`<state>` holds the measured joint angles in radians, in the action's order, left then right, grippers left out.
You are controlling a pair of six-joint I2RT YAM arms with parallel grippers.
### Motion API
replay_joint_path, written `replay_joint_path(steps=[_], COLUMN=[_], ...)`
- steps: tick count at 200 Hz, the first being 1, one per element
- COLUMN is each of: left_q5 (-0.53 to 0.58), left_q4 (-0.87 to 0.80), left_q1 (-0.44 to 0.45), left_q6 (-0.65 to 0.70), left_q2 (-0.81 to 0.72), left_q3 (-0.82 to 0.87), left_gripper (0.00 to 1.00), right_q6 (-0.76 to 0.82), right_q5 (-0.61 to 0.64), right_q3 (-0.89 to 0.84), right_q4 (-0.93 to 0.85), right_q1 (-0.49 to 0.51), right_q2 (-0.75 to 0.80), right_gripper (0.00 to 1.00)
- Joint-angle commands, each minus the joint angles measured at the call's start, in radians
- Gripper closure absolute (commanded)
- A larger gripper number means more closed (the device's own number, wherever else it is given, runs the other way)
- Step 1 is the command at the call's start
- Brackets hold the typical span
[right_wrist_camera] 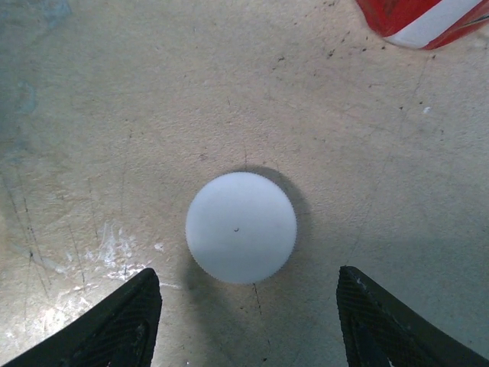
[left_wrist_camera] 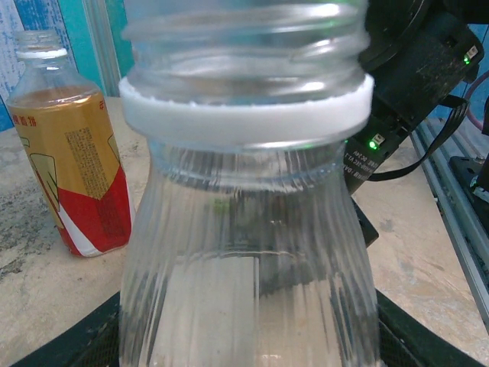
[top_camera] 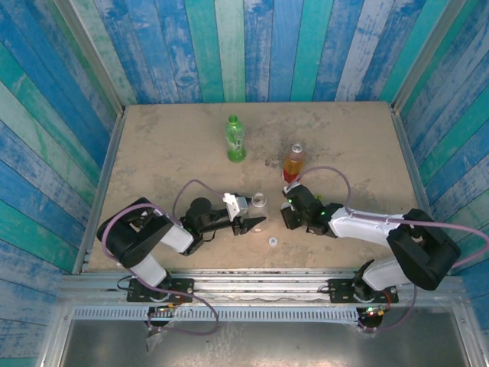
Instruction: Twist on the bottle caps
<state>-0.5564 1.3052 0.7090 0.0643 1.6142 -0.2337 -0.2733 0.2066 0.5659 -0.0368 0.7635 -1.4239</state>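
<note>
The clear bottle (top_camera: 258, 203) stands upright near the middle of the sandy table (top_camera: 168, 153). Its neck is bare, with threads showing above a white collar ring (left_wrist_camera: 244, 115). The left gripper (top_camera: 252, 222) is clamped high on that bottle, with a dark finger (left_wrist_camera: 69, 340) at each side of its body. Just right of the clear bottle, the right gripper (top_camera: 289, 206) hangs with its fingers (right_wrist_camera: 122, 321) spread wide. A white cap (right_wrist_camera: 241, 227) lies flat on the table between them, touched by neither. The amber bottle (top_camera: 294, 163), its neck open too, stands behind and right of the clear bottle. The green bottle (top_camera: 236, 139) is farther back, to its left. The white cap (top_camera: 273, 241) lies in front of the clear bottle, slightly to its right.
</note>
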Motion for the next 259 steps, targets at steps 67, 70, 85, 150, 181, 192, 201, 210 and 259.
replay_joint_path(steps=[67,70,85,150,181,192,201,210,259], left_q5=[-0.006,-0.004,-0.002,-0.012,-0.012,-0.012,-0.013,-0.013,0.008], left_q4=[-0.081,-0.084,-0.088,-0.08,-0.086,-0.087,-0.087,-0.089,-0.068], left_q1=[0.005,0.005,0.004,0.005,0.005,0.005,0.004,0.004,0.004], left_q6=[0.011,0.012,0.016,0.012,0.012,0.012,0.012,0.012,0.009], left_q2=[-0.05,-0.051,-0.051,-0.036,-0.035,-0.036,-0.036,-0.037,-0.037], left_q3=[0.01,0.01,0.011,0.004,0.004,0.004,0.004,0.003,0.01], left_gripper=[0.42,0.41,0.41,0.41,0.41,0.42,0.42,0.42,0.42], right_q6=[-0.021,-0.019,-0.014,-0.012,-0.009,-0.009,-0.009,-0.007,0.006], right_q5=[0.025,0.027,0.027,0.027,0.024,0.022,0.022,0.023,0.013], right_q3=[0.076,0.077,0.081,0.084,0.086,0.086,0.087,0.09,0.112], right_q4=[0.023,0.023,0.023,0.029,0.029,0.026,0.019,0.008,-0.075], right_q1=[-0.001,-0.002,-0.003,-0.004,-0.004,-0.004,-0.005,-0.004,-0.004], right_q2=[-0.116,-0.117,-0.125,-0.135,-0.127,-0.118,-0.109,-0.099,-0.026], right_gripper=[0.41,0.42,0.44,0.48,0.53,0.54,0.54,0.54,0.54])
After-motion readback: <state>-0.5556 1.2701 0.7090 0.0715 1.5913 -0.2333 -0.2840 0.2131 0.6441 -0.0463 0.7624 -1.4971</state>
